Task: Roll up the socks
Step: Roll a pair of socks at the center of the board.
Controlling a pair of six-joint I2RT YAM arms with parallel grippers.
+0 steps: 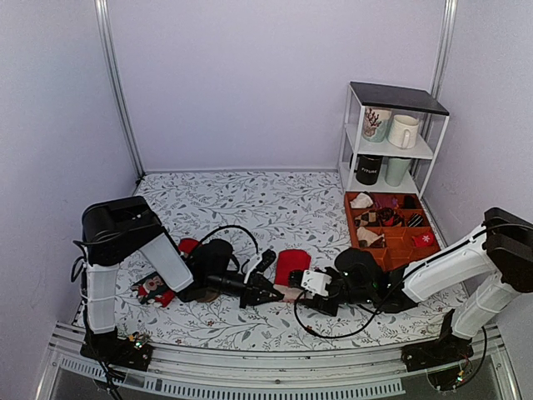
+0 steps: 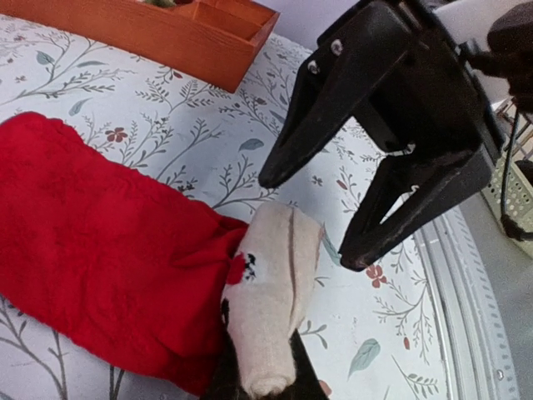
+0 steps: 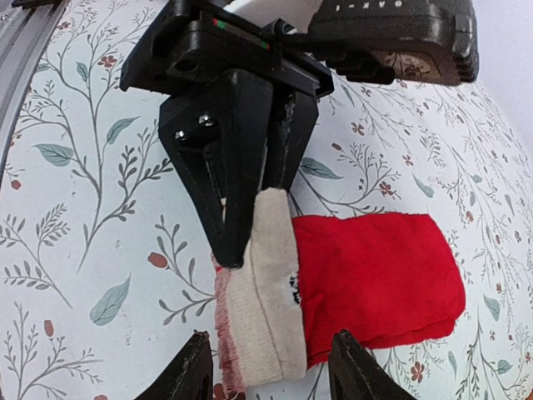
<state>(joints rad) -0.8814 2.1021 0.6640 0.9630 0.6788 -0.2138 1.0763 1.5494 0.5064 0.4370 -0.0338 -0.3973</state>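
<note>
The socks (image 1: 291,265) lie flat on the floral table cloth near the front middle, bright red with a pale beige cuff (image 3: 262,317) toward the arms. My left gripper (image 2: 262,379) is shut on that beige cuff (image 2: 271,283), pinching its near end. In the right wrist view the left gripper (image 3: 250,225) comes down from above onto the cuff. My right gripper (image 3: 271,371) stands open, one finger on each side of the cuff and touching nothing. Seen from the left wrist, the right gripper (image 2: 315,218) hovers just past the cuff with its jaws spread.
An orange compartment tray (image 1: 348,221) holding several small items sits at the right. Behind it stands a white shelf (image 1: 391,137) with mugs. Other socks (image 1: 154,287) lie by the left arm. The metal rail (image 2: 466,275) marks the table's front edge.
</note>
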